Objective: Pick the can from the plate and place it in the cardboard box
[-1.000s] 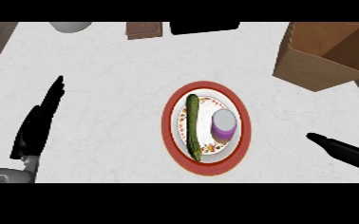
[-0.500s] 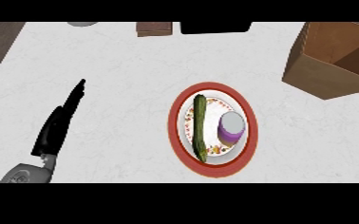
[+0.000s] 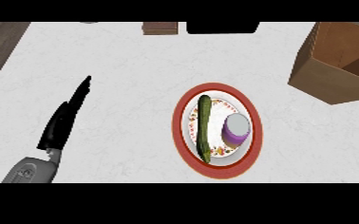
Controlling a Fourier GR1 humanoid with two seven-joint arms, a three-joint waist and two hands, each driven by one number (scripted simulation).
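The can (image 3: pixel 236 128) stands upright on the right half of the plate (image 3: pixel 186 102), purple sides, pale lid. It looks rigid and light, probably smooth and a bit slippery, so a wrap around its sides seems the best hold. Just beside it, to the left, lies a long green cucumber (image 3: pixel 204 127). The cardboard box (image 3: pixel 316 73) sits far right, its inside mostly out of view. The left hand (image 3: pixel 64 118) rests at the left, fingers straight, holding nothing. The right hand is out of sight.
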